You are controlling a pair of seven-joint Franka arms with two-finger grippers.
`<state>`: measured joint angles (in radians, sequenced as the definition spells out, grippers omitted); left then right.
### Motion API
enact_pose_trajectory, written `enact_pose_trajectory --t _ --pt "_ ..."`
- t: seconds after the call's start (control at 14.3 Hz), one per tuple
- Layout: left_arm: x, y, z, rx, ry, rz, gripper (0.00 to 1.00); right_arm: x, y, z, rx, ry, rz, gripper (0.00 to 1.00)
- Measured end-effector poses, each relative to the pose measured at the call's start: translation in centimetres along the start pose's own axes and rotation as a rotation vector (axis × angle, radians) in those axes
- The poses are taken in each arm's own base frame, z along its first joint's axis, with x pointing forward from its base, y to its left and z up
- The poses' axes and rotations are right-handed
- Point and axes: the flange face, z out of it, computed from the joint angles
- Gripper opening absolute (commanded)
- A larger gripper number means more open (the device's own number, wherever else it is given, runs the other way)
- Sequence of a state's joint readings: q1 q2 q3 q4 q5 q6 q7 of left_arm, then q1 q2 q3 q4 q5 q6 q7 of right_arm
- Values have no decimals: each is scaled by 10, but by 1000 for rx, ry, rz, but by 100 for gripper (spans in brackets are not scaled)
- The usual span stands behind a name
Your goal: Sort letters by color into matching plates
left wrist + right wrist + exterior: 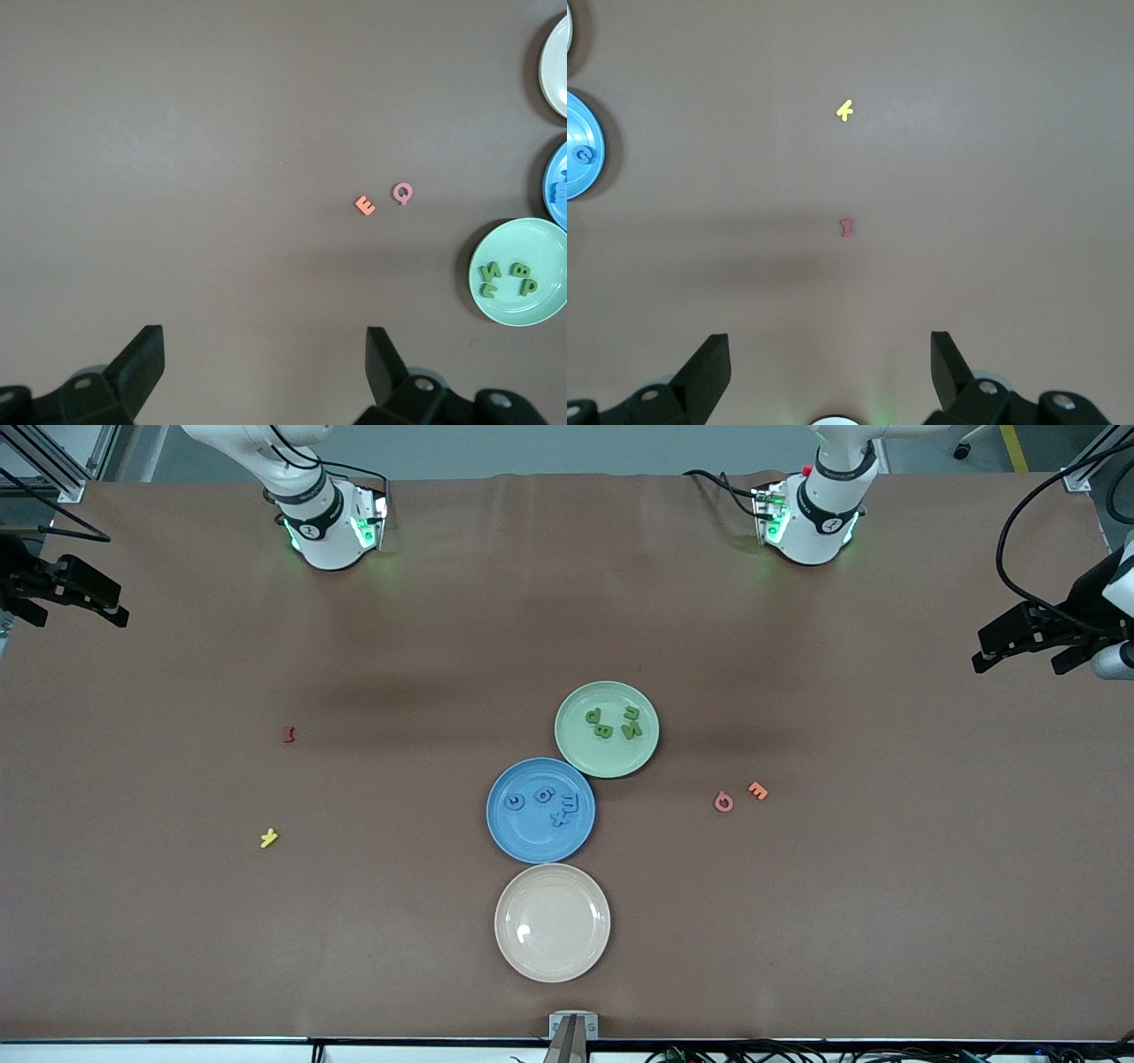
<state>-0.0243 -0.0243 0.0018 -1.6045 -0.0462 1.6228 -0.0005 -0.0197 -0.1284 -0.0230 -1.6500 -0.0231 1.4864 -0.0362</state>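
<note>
Brown matting covers the whole surface [177, 939], and three plates are lined up touching one another down its middle — presumably grouped so that either arm can reach them. Farthest from the front camera, the green plate [607, 729] is seen with four green letters [611, 723] lying in it; next to it, nearer the camera, the blue plate [540, 810] is seen with four blue letters [545, 804] in it; nearest the camera, the cream plate [552, 922] is left bare. Judged from this layout, the sorting appears finished, since every letter of the two colours is already matched to its plate. Four other letters are left out on the matting: a dark red letter [288, 734] and a yellow letter [268, 838] toward the right arm's end, a pink letter [724, 802] and an orange letter [757, 790] just beside each other toward the left arm's end — none has a plate of its colour. Both arms are parked wide of the plates. The left claw [1019, 642] hangs over the surface's edge at its own end, spread fully and holding nothing; the right claw [75, 593] is likewise spread wide and empty at its end.
</note>
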Motion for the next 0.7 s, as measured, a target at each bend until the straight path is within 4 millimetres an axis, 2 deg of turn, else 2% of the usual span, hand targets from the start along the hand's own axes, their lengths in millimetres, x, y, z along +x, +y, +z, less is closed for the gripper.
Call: enact_pose_trajectory --t 0.42,0.7 --pt "0 1 -1 0 3 1 100 0 -1 3 18 -3 1 100" --pt "0 1 -2 0 5 2 100 0 7 9 23 -16 16 100"
